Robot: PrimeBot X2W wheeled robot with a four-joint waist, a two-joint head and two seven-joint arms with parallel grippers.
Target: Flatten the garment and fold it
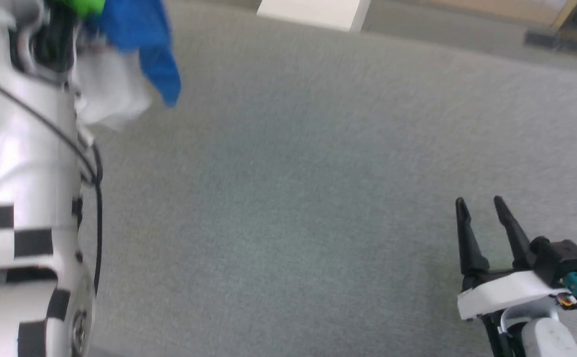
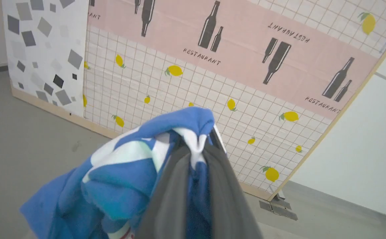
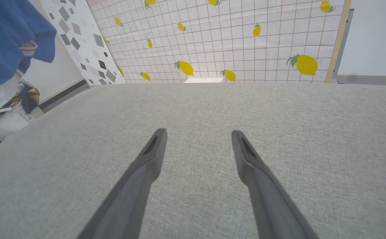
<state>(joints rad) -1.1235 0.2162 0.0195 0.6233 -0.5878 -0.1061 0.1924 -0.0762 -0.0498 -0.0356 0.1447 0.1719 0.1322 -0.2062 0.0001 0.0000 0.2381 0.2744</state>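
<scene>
Head view: the garment (image 1: 139, 54) hangs bunched far left beside a pale forearm (image 1: 20, 148); the right gripper (image 1: 480, 201) sits near right, jaws spread; left wrist view: the left gripper (image 2: 197, 142) pinches a blue-and-white fold of it; right wrist view: grey surface (image 3: 193, 106) under the spread fingers (image 3: 146, 166).

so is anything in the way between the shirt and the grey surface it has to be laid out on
Nothing visible does. The garment hangs from the shut left gripper, up over the left of the grey surface. The open right gripper hovers at the near right and a white block lies at the far edge, both off to the side.
</scene>
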